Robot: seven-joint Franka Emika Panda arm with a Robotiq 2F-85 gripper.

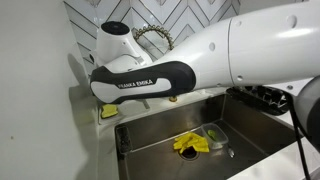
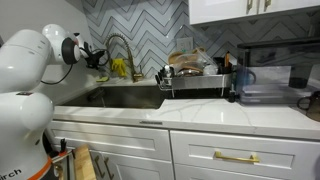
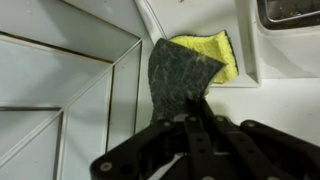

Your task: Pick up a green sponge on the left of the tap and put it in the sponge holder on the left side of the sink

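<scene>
Green sponge looks pinched at its edge in your hand, so lift it clear toward the sponge holder.

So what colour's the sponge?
The sponge is dark green, best in wrist view.

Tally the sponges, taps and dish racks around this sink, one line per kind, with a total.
sponge: 2
tap: 1
dish rack: 1
Total: 4
</scene>
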